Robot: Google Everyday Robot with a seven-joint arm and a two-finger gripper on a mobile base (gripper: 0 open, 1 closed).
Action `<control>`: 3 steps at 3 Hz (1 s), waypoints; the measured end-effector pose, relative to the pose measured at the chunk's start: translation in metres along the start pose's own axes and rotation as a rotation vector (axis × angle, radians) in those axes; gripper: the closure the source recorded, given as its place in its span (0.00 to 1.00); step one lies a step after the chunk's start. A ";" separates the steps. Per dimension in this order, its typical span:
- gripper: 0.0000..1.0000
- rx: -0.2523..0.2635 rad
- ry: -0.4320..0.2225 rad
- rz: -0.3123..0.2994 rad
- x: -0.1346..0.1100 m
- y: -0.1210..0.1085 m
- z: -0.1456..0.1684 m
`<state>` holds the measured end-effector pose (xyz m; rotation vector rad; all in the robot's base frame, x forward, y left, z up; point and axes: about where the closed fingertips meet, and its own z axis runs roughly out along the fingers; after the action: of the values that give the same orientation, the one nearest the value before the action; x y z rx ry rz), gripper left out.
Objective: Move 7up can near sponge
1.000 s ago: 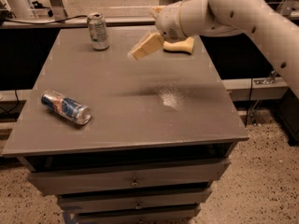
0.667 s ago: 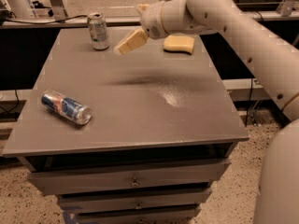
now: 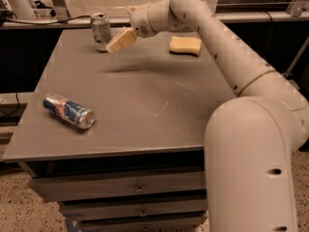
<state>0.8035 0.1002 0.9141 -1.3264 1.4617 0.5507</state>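
Note:
The 7up can (image 3: 101, 31), pale green and silver with a silver top, stands upright near the far left edge of the grey table (image 3: 145, 105). The yellow sponge (image 3: 185, 45) lies flat near the far edge, to the right of the can. My gripper (image 3: 119, 40) hangs above the table just to the right of the can, its cream fingers (image 3: 123, 38) pointing down and left at the can's lower side. It holds nothing. My white arm reaches in from the right, past the sponge's right side.
A blue-and-silver can with red marks (image 3: 68, 111) lies on its side near the table's front left. Drawers (image 3: 120, 187) sit under the tabletop. A dark bench and metal frames stand behind the table.
My gripper has swung left across the far side of the table, from beside the sponge to right next to the 7up can. The cans and sponge have not moved.

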 end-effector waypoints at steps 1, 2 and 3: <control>0.00 -0.039 -0.046 0.037 0.009 -0.010 0.020; 0.00 -0.060 -0.076 0.066 0.007 -0.014 0.037; 0.00 -0.066 -0.091 0.135 0.005 -0.018 0.052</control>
<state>0.8402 0.1378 0.8966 -1.2431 1.4761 0.7440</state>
